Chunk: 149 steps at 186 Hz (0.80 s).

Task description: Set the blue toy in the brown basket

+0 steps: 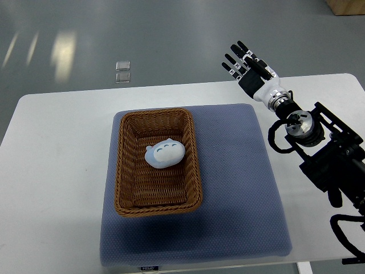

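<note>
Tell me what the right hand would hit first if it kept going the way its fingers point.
Nothing, as far as this view shows: the right hand points up-left past the table's far edge, away from the brown basket, over bare floor. Height is unclear.

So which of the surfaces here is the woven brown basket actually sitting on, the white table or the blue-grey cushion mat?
The blue-grey cushion mat: the woven brown basket rests wholly on it, holding the pale blue toy. The white table only shows around the mat's edges.
</note>
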Motion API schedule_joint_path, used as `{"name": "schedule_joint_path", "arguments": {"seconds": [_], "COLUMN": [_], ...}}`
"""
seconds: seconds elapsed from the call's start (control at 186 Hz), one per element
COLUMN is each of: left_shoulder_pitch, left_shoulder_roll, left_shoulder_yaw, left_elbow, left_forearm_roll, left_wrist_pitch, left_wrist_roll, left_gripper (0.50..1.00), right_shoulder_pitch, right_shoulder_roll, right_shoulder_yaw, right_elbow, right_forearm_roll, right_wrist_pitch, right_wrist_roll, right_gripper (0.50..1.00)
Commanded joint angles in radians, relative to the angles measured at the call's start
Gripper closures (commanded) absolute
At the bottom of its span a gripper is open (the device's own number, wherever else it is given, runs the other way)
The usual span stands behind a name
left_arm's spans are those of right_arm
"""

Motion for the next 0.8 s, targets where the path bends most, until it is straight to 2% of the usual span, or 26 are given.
{"name": "schedule_joint_path", "arguments": {"seconds": [0.0,0.382,0.592,0.796], "left_shoulder_pitch": [0.000,0.000,0.002,0.002], "left_shoulder_roll": [0.000,0.000,0.000,0.000], "left_shoulder_yaw": [0.000,0.000,0.000,0.000], "left_elbow": [0.000,-0.003,0.000,-0.003], "left_forearm_roll": [0.001,0.001,0.000,0.001], "left_wrist_pitch": [0.000,0.000,0.000,0.000], "left_wrist_roll": [0.000,0.000,0.000,0.000], "left_gripper": [0.500,0.500,0.500,0.500], "right_shoulder_pitch": [-0.015,-0.044,-0.073,-0.082], "right_shoulder_roll": [-0.001,-0.003,-0.007,-0.004], "right_shoulder_yaw": [-0.001,-0.001,0.001,0.002], "right_elbow": [-0.025,-0.053,-0.053,-0.053], "right_forearm_roll": [0.056,0.063,0.063,0.064], "right_wrist_pitch": [0.016,0.043,0.161,0.184], "right_wrist_roll": [0.001,0.001,0.001,0.003], "right_gripper": [0.603,0.593,0.591,0.591]}}
